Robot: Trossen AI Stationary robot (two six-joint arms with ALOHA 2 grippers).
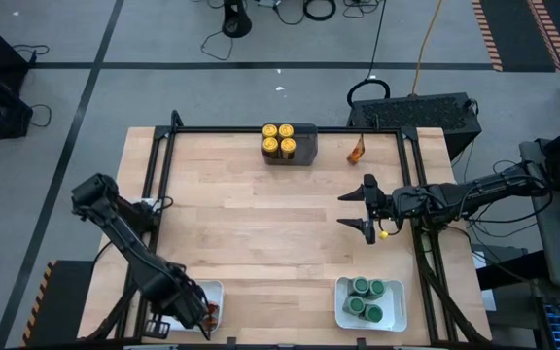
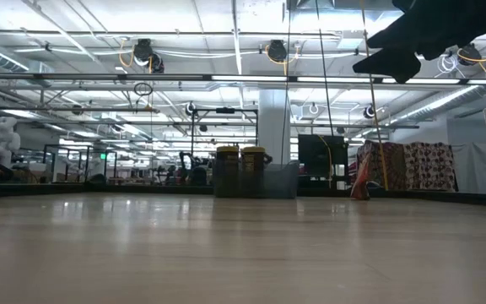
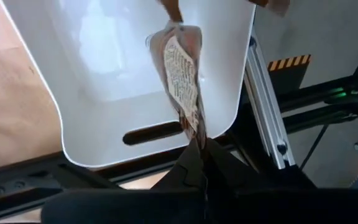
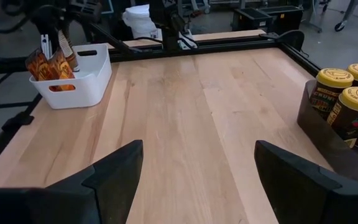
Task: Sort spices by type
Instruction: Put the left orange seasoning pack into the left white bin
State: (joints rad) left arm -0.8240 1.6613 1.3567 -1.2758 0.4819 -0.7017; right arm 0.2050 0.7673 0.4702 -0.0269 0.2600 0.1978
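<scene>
Left gripper [image 3: 199,144] is clamped on a brown-orange packet [image 3: 182,74] by its upper tip, holding it over the white tray [image 3: 98,134] at the table's [image 1: 251,233] near-left corner (high view shows orange packets already in that tray [image 1: 210,311], gripper right above them). From the right wrist view the same tray [image 4: 82,87] has packets [image 4: 48,65] standing upright inside.

Right gripper [image 1: 363,209] hovers mid-right over bare wood, fingers [image 4: 110,171] spread wide, nothing between them.

Four yellow-lidded jars [image 1: 278,138] sit packed in the dark grey bin [image 1: 304,144] at the far edge, centre. One loose orange packet [image 1: 357,151] lies on the table just right of the bin, near the far rail. Green-lidded jars [image 1: 366,297] fill the second white tray [image 1: 397,316] at the near-right.

Low view: bin and jars [image 2: 241,169] far back, loose packet [image 2: 359,187] to their right.
</scene>
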